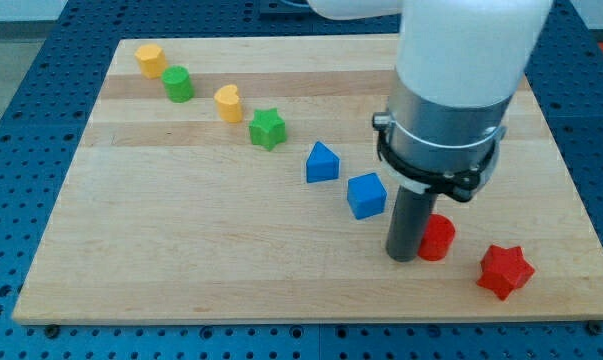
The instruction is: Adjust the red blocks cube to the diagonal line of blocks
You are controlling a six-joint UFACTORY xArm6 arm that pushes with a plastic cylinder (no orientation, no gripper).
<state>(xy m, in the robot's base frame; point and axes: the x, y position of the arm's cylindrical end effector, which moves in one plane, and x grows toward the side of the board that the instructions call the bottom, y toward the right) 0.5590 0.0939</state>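
Observation:
A diagonal line of blocks runs from the view's top left down to the right: a yellow block, a green cylinder, a yellow heart-like block, a green star, a blue house-shaped block and a blue cube. A red cylinder-like block sits just right of my tip, touching or nearly touching the rod. A red star lies further right, near the board's bottom right corner. The rod hides the red block's left side.
The wooden board lies on a blue perforated table. The arm's large white and grey body hangs over the board's right part and hides what is behind it.

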